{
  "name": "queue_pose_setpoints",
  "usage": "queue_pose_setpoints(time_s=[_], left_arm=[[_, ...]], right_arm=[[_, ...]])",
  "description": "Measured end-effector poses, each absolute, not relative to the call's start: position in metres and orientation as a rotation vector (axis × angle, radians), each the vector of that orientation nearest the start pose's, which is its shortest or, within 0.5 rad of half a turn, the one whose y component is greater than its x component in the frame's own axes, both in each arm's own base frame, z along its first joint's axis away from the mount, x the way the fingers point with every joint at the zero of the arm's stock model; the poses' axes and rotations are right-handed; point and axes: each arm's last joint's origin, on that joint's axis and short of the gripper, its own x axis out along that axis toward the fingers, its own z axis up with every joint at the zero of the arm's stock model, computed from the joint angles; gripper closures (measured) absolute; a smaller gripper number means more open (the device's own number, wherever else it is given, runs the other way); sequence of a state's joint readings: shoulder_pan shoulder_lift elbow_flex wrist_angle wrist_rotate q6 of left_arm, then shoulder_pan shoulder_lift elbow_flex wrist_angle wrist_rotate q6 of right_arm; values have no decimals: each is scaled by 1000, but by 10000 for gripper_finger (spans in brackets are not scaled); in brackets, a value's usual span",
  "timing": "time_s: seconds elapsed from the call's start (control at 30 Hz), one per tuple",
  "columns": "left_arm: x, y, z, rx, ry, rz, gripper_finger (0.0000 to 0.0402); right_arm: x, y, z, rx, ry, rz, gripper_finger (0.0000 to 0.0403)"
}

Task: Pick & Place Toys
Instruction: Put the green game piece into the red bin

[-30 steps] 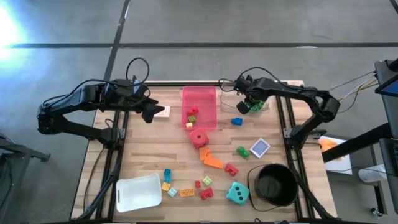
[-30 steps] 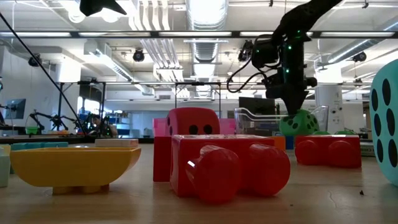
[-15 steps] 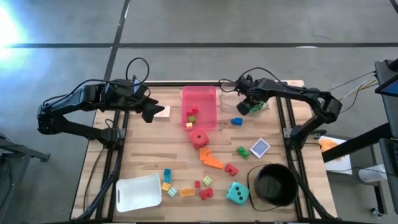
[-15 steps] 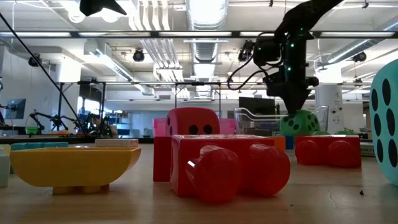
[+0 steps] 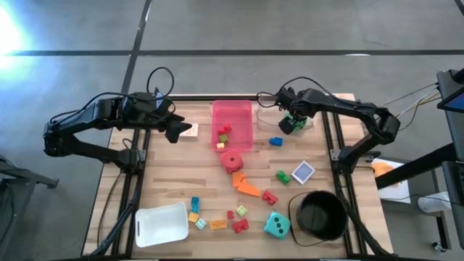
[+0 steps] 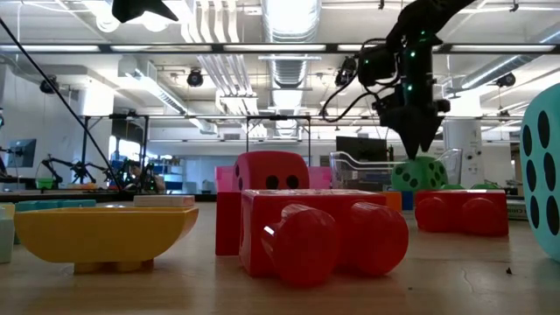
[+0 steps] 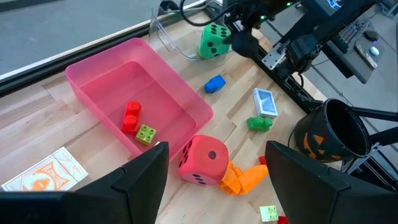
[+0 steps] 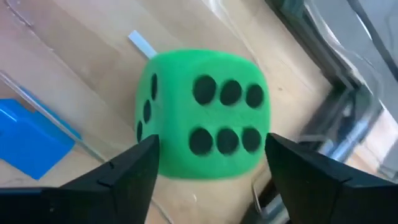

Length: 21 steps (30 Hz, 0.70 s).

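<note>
The green die (image 8: pixel 202 112) sits on its bottom face inside a clear tray (image 7: pixel 168 34) at the table's far right. My right gripper (image 6: pixel 418 144) hangs open just above it, pointing steeply down, one finger on either side of the die and apart from it. My left gripper (image 5: pixel 174 130) hovers open over the far left of the table, beside a card (image 5: pixel 191 130). The red die (image 5: pixel 231 160), the teal die (image 5: pixel 276 225) and small coloured bricks (image 5: pixel 217 217) lie on the wood.
The pink tray (image 5: pixel 243 109) at the far middle holds a few small bricks. A black bucket (image 5: pixel 319 214) stands at the near right and a white tray (image 5: pixel 161 225) at the near left. A blue brick (image 5: pixel 275 141) and a card (image 5: pixel 302 172) lie near the right arm.
My right gripper has opened and let go of the green die, then risen a little. The die stays where it was in the clear tray.
</note>
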<state>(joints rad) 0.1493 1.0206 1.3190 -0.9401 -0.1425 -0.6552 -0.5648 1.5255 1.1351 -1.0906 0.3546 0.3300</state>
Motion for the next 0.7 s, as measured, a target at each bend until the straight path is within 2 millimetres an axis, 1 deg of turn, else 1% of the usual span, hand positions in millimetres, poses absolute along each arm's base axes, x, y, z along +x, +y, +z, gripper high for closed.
queue_pose_setpoints(time_s=[0.17,0.27,0.37,0.5,0.63,0.7], left_arm=[[173,30,400,-630,529,482,130],[173,30,400,-630,529,482,130],[173,30,400,-630,529,482,130],[173,30,400,-630,529,482,130],[173,30,400,-630,529,482,130],[173,30,400,-630,529,482,130]], right_arm=[[214,-133,257,400,1293,-977,87],[208,-118,271,456,1225,-950,78],[203,-100,282,560,1182,-884,76],[197,-75,289,673,1209,-797,76],[197,-46,290,672,1273,-762,76],[200,-31,290,669,1272,-734,76]])
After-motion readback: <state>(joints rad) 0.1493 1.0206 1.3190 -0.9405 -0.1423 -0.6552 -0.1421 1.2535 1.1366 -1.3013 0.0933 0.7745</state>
